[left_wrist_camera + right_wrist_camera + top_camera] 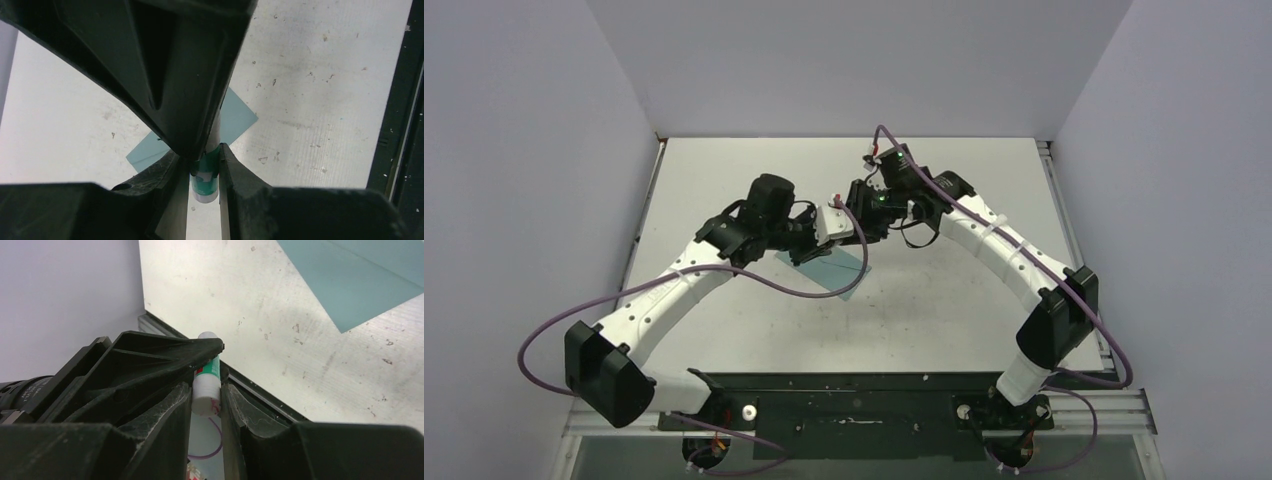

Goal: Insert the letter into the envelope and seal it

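envelope cut off by frame edge, glue stick mostly hidden, label likely illegible

CENTRE: left gripper and right gripper meet over the envelope, both clamped on one glue stick; approach from above blocked | FAR AND RIGHT table: bare, passable | LIMITS: left wall, back wall, right wall close three sides; purple cable loops across envelope.

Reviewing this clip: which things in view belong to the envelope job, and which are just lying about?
Belongs to the job:
- envelope, flat on the table
- glue stick, clamped by both the left gripper and the right gripper

Lying about:
- nothing loose visible; only the arms' purple cables

The letter is not in view.
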